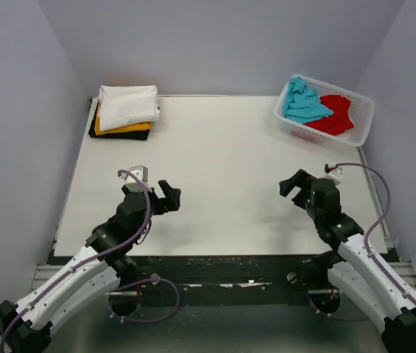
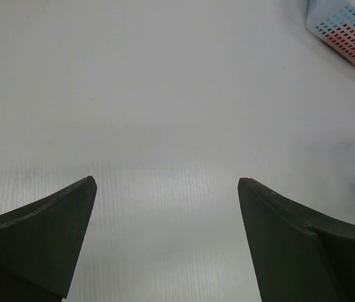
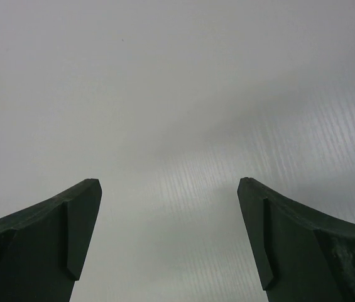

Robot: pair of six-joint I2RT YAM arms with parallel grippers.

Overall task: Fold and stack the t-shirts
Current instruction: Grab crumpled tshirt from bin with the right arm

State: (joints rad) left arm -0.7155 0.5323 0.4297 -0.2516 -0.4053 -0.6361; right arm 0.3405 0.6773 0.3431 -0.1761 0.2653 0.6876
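Observation:
A crumpled teal t-shirt and a red t-shirt lie in the white lattice basket at the table's far right. A folded stack stands at the far left: a white t-shirt on top, a yellow-orange one under it, a black one at the bottom. My left gripper is open and empty over the bare table, near the front left. My right gripper is open and empty near the front right. Both wrist views show only bare table between the fingers.
The basket's corner shows at the top right of the left wrist view. The white table ends at a dark front edge by the arm bases. Grey walls close in the left, right and back sides.

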